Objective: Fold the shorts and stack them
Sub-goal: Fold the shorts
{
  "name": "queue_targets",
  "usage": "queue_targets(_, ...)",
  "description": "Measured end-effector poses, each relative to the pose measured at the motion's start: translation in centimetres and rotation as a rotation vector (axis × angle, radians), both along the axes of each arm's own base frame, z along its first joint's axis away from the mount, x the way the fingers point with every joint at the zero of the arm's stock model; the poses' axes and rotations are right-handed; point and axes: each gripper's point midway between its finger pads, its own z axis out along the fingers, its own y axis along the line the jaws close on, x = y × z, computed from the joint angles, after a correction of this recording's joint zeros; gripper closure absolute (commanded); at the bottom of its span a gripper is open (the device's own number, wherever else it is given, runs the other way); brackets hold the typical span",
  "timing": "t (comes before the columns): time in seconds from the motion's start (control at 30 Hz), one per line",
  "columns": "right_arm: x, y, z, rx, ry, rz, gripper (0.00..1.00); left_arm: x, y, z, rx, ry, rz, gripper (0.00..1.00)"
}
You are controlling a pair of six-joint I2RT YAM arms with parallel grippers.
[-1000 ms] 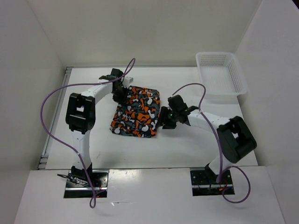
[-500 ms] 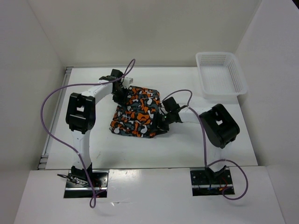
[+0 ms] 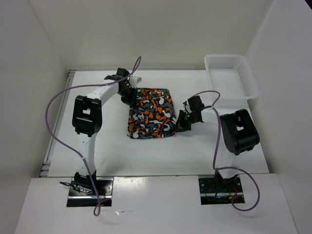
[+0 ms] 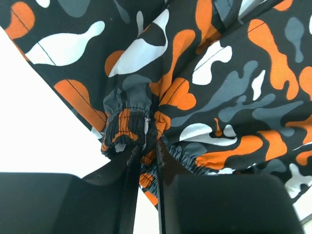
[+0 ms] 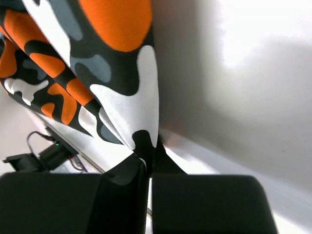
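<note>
Top view: shorts (image 3: pixel 152 113) lie as a rough rectangle mid-counter (image 3: pixel 102 146), well apart from the white mesh basket (image 3: pixel 210 80). The left end effector (image 3: pixel 127 92) is at their far-left corner, the right end effector (image 3: pixel 181 123) at their near-right edge.
Left wrist: fingers pinch the gathered waistband.
Right wrist: fingers pinch a cloth corner.
Judgement: move both arms together with even tension and the cloth low, so the fold lands square.
</note>
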Motion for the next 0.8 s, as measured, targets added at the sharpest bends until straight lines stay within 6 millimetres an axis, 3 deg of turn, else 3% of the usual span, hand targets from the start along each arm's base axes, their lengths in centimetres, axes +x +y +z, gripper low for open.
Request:
queue_targets(0.07, 0.4, -0.3, 0.3, -0.018, -0.011, 0.014, 0.81, 0.7, -0.8, 0.2, -0.016, -0.014, -0.013, 0.75)
queue_targets(0.1, 0.6, -0.3, 0.5, -0.023, -0.017, 0.029, 0.63, 0.9, -1.1, 0.3, -0.018, -0.020, -0.019, 0.73)
queue_targets(0.17, 0.6, -0.4, 0.7, -0.033, -0.025, 0.056, 0.51, 1.0, -1.3, 0.1, -0.018, -0.021, -0.025, 0.64)
queue_targets(0.2, 0.6, -0.4, 0.7, -0.039, -0.028, 0.064, 0.38, 0.9, -1.4, 0.1, -0.017, -0.018, -0.027, 0.60)
queue_targets(0.23, 0.5, -0.6, 0.6, -0.048, -0.027, 0.073, 0.32, 0.8, -1.4, 0.0, -0.015, -0.015, -0.027, 0.56)
queue_targets(0.27, 0.3, -0.7, 0.5, -0.056, -0.022, 0.078, 0.27, 0.7, -1.4, 0.0, -0.014, -0.012, -0.027, 0.43)
queue_targets(0.37, 0.3, -1.3, 1.4, -0.086, -0.036, 0.085, 0.03, 0.6, -1.3, -0.1, -0.012, -0.010, -0.029, 0.21)
queue_targets(0.4, 0.5, -1.7, 2.1, -0.110, -0.049, 0.082, 0.00, 0.5, -1.3, -0.1, -0.012, -0.006, -0.024, 0.05)
queue_targets(0.43, 0.7, -2.1, 2.8, -0.132, -0.065, 0.076, 0.00, 0.5, -1.3, 0.1, -0.010, -0.012, -0.030, 0.00)
queue_targets(0.57, 3.8, -3.2, 8.5, -0.215, -0.223, 0.048, 0.00, 0.5, -1.2, 3.0, -0.017, -0.061, -0.024, 0.00)
queue_targets(0.67, 6.1, -4.3, 14.0, -0.273, -0.378, 0.006, 0.00, 1.3, -1.1, 7.7, -0.029, -0.168, -0.017, 0.00)
queue_targets(0.8, 7.7, -7.6, 20.3, -0.363, -0.515, -0.089, 0.00, 3.7, 0.7, 16.6, -0.015, -0.406, 0.047, 0.00)
